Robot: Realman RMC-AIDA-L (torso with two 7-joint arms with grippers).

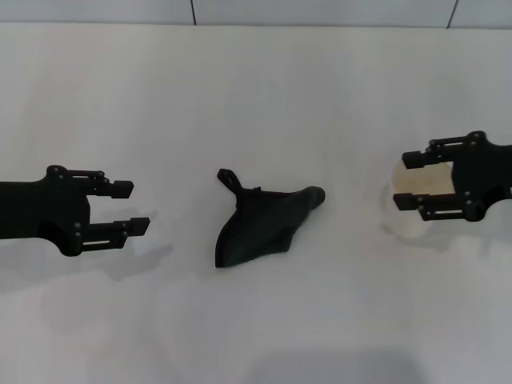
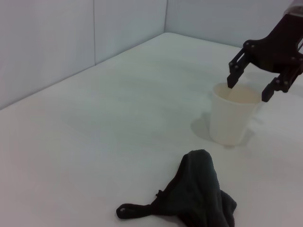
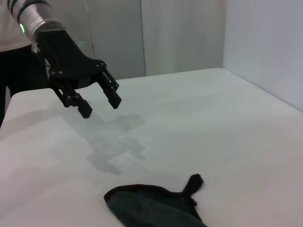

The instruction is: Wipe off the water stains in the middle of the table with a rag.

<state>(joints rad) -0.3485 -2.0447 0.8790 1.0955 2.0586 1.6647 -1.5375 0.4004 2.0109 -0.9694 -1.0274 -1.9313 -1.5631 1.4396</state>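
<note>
The rag (image 1: 260,228), a dark crumpled cloth with a pointed tail, lies on the white table (image 1: 256,96) near the middle. It also shows in the left wrist view (image 2: 199,194) and the right wrist view (image 3: 151,205). No orange water stain shows in any view. My left gripper (image 1: 132,208) is open and empty, hovering to the left of the rag; the right wrist view shows it too (image 3: 100,101). My right gripper (image 1: 404,180) is open at the right, its fingers spread just over the rim of a white paper cup (image 1: 424,182).
The paper cup (image 2: 232,116) stands upright on the table to the right of the rag, with the right gripper (image 2: 250,87) above it. Pale walls border the table at its far edge and sides.
</note>
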